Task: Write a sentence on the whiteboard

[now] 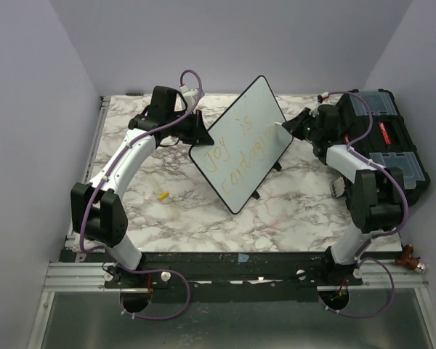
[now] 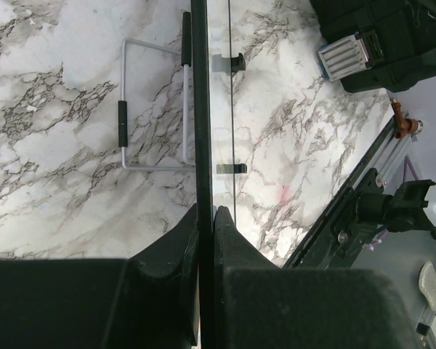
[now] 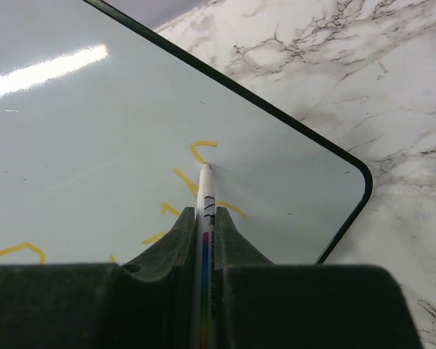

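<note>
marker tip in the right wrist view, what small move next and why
Probably slide the marker tip slightly onward to finish the last yellow letter: the right claw holds it on the whiteboard, the stroke looks incomplete, and the left claw clamps the rim.

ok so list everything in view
whiteboard: one, white with black rim, tilted up mid-table
sentence: one, yellow-orange, two lines on the whiteboard
marker: one, white with coloured stripe, tip on the whiteboard
small piece: one, yellow, on the table left of the whiteboard
wire stand: one, white with black sleeves, behind the whiteboard
toolbox: one, black with clear lids, table's right edge
table: one, marble-patterned, under everything
left arm: one, black and white, jaws shut on the whiteboard's edge
right arm: one, black and white, jaws shut on the marker
</note>
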### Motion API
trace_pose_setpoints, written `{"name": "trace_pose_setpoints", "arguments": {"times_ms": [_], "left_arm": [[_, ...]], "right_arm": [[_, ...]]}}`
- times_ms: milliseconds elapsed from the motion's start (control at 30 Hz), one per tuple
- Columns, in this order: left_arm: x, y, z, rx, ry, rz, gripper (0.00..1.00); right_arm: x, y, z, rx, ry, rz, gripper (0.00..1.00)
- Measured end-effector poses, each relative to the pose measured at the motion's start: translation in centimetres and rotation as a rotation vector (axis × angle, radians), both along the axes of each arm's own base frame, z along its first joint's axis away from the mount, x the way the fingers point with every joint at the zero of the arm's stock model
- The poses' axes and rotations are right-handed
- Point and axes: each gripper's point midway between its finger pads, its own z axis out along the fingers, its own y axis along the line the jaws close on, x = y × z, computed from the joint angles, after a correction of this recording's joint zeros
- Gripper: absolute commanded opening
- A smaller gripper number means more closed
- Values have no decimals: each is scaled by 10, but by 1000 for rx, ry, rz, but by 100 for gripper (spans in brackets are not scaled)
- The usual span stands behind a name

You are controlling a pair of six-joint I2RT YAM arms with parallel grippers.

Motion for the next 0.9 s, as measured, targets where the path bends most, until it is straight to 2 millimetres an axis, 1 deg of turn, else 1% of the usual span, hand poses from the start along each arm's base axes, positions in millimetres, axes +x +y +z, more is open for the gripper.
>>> {"name": "trace_pose_setpoints", "arguments": {"times_ms": [367, 900], "left_arm": [[0, 0, 0, 0, 0, 0, 0], [0, 0, 0, -1, -1, 0, 0]], "right_arm": [[-8, -3, -11, -2, 20, -10, 1], [-2, -12, -13, -32, 31, -58, 1]]}}
